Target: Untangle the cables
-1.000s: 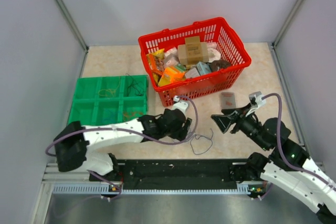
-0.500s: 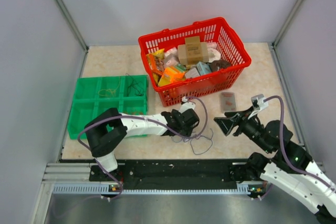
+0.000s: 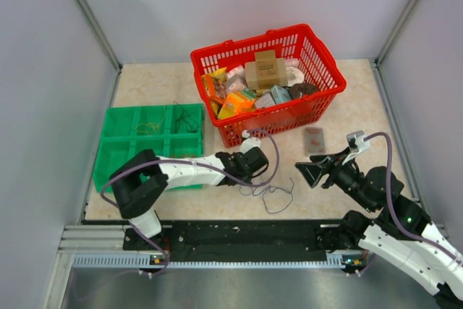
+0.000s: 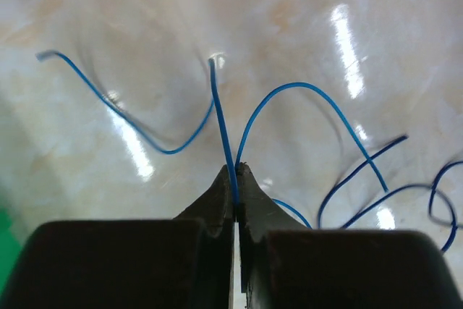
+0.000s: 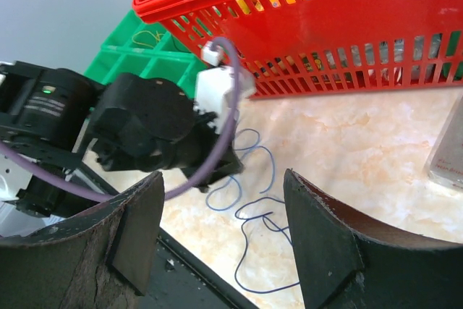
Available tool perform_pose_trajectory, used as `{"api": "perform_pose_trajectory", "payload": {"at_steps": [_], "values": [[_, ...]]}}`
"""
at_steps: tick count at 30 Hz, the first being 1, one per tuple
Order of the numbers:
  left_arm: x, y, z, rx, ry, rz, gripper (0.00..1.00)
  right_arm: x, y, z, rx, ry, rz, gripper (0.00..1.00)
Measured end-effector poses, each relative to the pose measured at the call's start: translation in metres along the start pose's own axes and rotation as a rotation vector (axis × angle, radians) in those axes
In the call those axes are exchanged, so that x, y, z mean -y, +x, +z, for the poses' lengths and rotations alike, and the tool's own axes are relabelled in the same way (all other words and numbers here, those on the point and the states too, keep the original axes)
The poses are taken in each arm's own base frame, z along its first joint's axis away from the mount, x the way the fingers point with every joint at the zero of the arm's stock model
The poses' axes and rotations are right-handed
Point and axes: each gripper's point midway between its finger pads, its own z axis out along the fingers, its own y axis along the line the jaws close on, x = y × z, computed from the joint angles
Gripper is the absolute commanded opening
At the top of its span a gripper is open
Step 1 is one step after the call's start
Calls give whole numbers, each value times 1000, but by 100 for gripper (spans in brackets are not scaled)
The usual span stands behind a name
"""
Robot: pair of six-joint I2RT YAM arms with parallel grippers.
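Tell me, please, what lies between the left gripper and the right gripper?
Only loose loops of the blue cable on bare table, shown by the top and right wrist views. The left gripper pinches a strand; the right gripper is open.

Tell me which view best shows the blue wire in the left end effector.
Left wrist: the blue wire is sharp, pinched at the tips of the left end effector. Top shows only faint loops; right wrist shows loops, grip hidden.
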Motion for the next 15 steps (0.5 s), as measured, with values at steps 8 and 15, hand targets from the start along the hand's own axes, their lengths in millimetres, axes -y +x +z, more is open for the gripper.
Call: {"api": "perform_pose_trajectory", "payload": {"at_steps": [8,15], "values": [[-56,-31,-91,197,-13,-108,0,3,2,1,-1,13,0,66],[-173,-67,-141,351,-156,-417,0,4,1,1,4,18,-1,66]]}}
